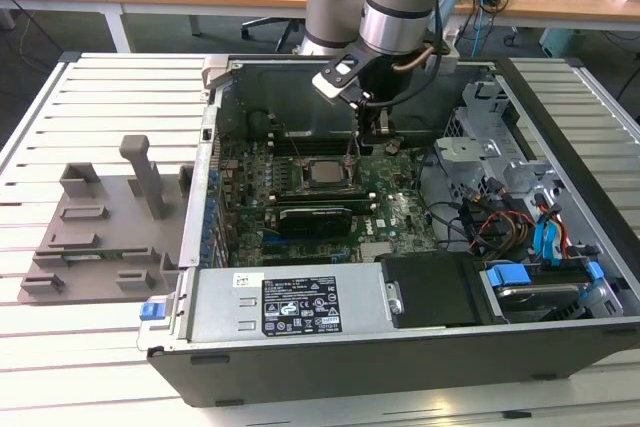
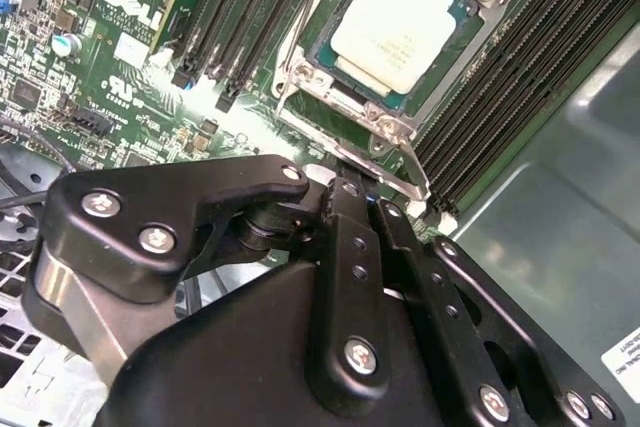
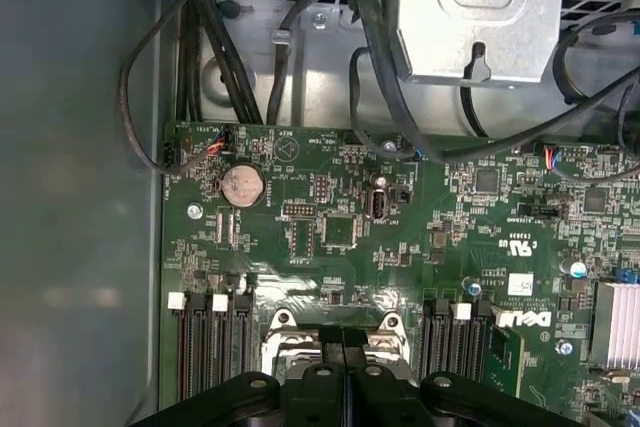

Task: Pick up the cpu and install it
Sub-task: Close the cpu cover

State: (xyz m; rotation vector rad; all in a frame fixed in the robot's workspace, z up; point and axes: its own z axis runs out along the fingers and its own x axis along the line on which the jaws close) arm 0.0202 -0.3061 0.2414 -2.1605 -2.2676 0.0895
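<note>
The cpu (image 1: 322, 171) lies flat in the metal-framed socket (image 1: 318, 187) on the green motherboard inside the open computer case. In the second wrist view its pale silvery top (image 2: 398, 27) sits inside the socket frame (image 2: 345, 112). My gripper (image 1: 378, 140) hangs just above the board, beside the socket toward the exterior view's right, apart from the chip. Its black fingers (image 3: 330, 347) are pressed together with nothing between them, and their tip (image 2: 345, 185) stands at the socket's edge.
A grey plastic tray (image 1: 100, 232) with an upright post lies outside the case at the exterior view's left. Memory slots (image 2: 540, 67) flank the socket. Cables (image 1: 490, 217) and a metal drive cage (image 1: 475, 137) crowd the case's right. A labelled power supply (image 1: 290, 302) sits at the front.
</note>
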